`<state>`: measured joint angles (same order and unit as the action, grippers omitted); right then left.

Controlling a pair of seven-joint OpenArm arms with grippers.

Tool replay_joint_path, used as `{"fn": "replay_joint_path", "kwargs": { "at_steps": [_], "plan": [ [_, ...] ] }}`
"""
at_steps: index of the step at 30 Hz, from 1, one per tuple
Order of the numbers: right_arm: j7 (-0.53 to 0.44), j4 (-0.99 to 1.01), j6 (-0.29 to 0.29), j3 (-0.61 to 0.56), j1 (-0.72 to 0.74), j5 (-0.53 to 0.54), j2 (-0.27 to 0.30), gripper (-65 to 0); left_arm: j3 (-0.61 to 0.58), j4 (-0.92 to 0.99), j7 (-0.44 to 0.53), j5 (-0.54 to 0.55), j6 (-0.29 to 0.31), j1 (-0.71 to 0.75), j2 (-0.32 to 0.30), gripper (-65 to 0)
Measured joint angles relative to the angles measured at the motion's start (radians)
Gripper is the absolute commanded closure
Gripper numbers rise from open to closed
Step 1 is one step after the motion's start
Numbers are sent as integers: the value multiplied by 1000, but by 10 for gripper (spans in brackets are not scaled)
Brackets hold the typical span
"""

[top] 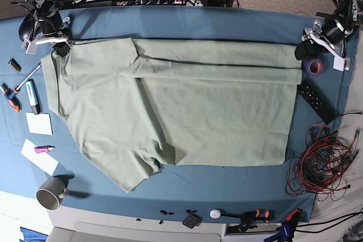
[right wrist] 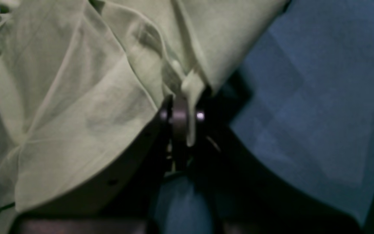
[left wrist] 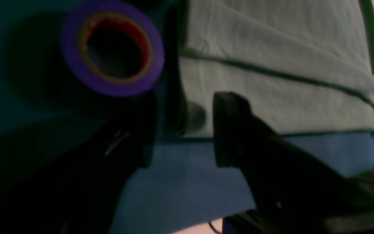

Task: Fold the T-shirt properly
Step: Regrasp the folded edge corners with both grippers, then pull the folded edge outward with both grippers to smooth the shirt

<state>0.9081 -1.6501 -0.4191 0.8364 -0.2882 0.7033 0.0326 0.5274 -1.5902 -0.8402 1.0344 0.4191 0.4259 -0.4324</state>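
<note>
The pale sage-green T-shirt [top: 187,111] lies spread over the blue table cloth [top: 227,24], with its far long edge folded over in a band. In the base view my right gripper [top: 57,49] sits at the shirt's far left corner. The right wrist view shows that gripper [right wrist: 183,112] shut on a bunched fold of the T-shirt [right wrist: 76,97]. My left gripper [top: 304,51] is at the far right corner. Seen from the left wrist, the left gripper [left wrist: 185,123] is open, and the folded edge of the T-shirt [left wrist: 271,65] lies below its fingers.
A purple tape roll [top: 313,66] [left wrist: 112,48] lies right beside the left gripper. Nearby are a black remote [top: 315,100] and a tangle of red and black wires [top: 320,162]. Markers [top: 33,96], paper notes [top: 38,123] and a grey mug [top: 50,192] line the left side.
</note>
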Motion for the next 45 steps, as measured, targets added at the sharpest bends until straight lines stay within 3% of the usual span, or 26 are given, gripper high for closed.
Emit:
{"fn": "replay_joint_path", "kwargs": {
  "at_steps": [8, 13, 17, 18, 21, 45],
  "plan": [
    [0, 0, 0, 0, 0, 0, 0, 0, -1, 0, -2, 3, 7, 0, 0, -285],
    [0, 0, 0, 0, 0, 0, 0, 0, -1, 0, -37, 5, 65, 1, 0, -230],
    [0, 0, 0, 0, 0, 0, 0, 0, -1, 0, -42, 8, 64, 1, 0, -226],
    [0, 0, 0, 0, 0, 0, 0, 0, -1, 0, -42, 10, 64, 1, 0, -196],
    [0, 0, 0, 0, 0, 0, 0, 0, -3, 4, -62, 1, 113, 4, 1, 0],
    [7, -2, -46, 0, -32, 4, 0, 0, -2, 0, -81, 39, 117, 47, -1, 0]
  ]
}}
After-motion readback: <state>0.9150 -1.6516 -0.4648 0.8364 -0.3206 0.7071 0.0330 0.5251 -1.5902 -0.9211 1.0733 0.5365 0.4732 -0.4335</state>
